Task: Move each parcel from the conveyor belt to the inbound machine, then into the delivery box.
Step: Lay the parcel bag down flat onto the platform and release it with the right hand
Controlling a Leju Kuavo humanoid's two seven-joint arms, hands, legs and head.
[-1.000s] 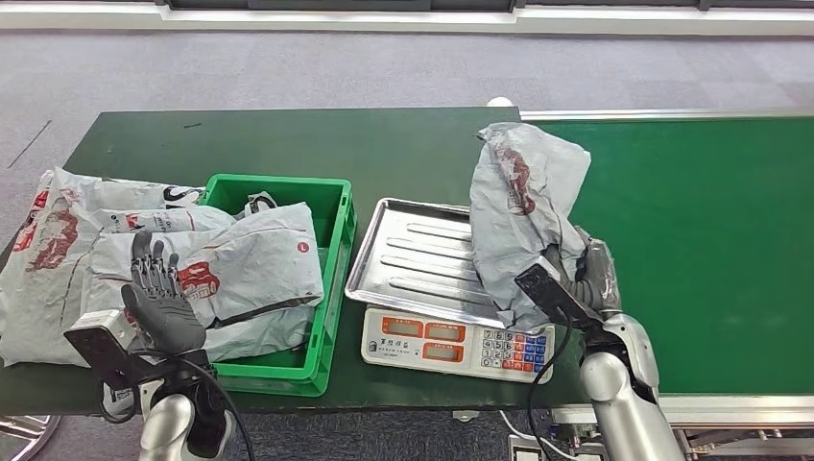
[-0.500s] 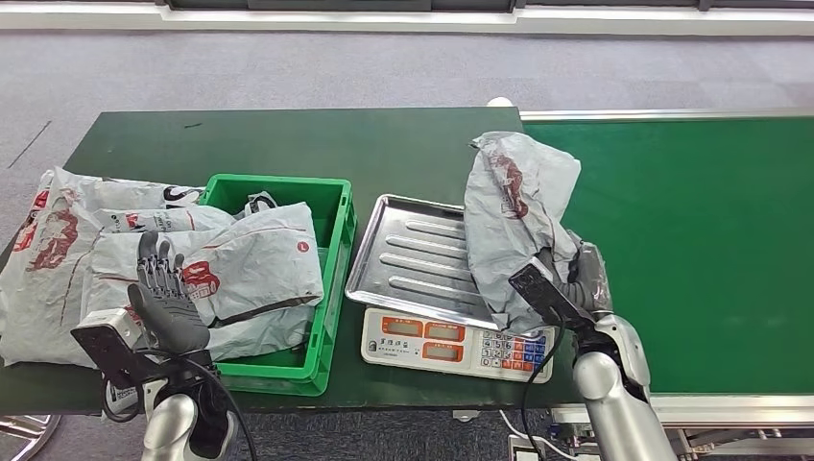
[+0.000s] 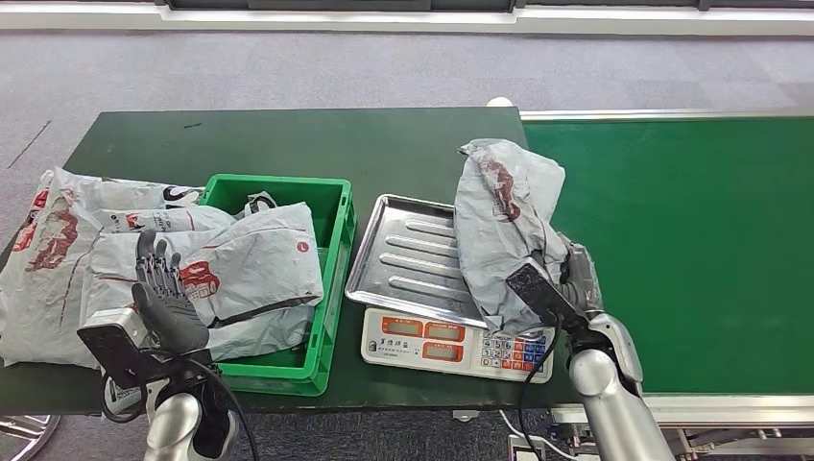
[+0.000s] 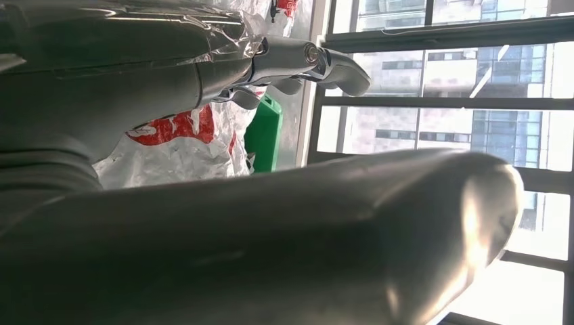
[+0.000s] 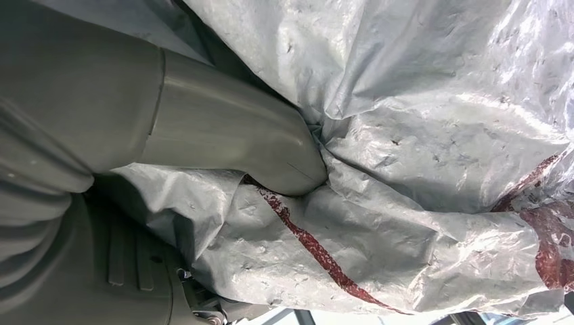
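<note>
Here, the robot's right hand (image 3: 574, 280) gripped a grey plastic mailer parcel (image 3: 502, 221) by its lower end, holding it upright so that it leaned over the right side of the steel weighing tray (image 3: 408, 254) of the inbound scale (image 3: 457, 343); the right wrist view showed the thumb (image 5: 223, 132) pressed deep into the crumpled film. The parcel looked light and limp, its skin slick and prone to folding, so a bunched fistful of the film seemed a surer hold than any flat face, and the free upper end would likely flop as it was lowered. The left hand (image 3: 165, 293) hovered with fingers straight and apart, holding nothing, over the parcels at the left side of the green delivery box (image 3: 336, 254), which already carried a grey parcel (image 3: 254, 274) spilling over its left edge. More mailer bags (image 3: 58, 240) lay heaped on the dark green tabletop (image 3: 317, 139) to the left of the box. The conveyor belt (image 3: 691, 230) ran along the right, just beside the scale. The scale's keypad (image 3: 514, 348) sat directly beneath the hanging parcel and might be brushed.
</note>
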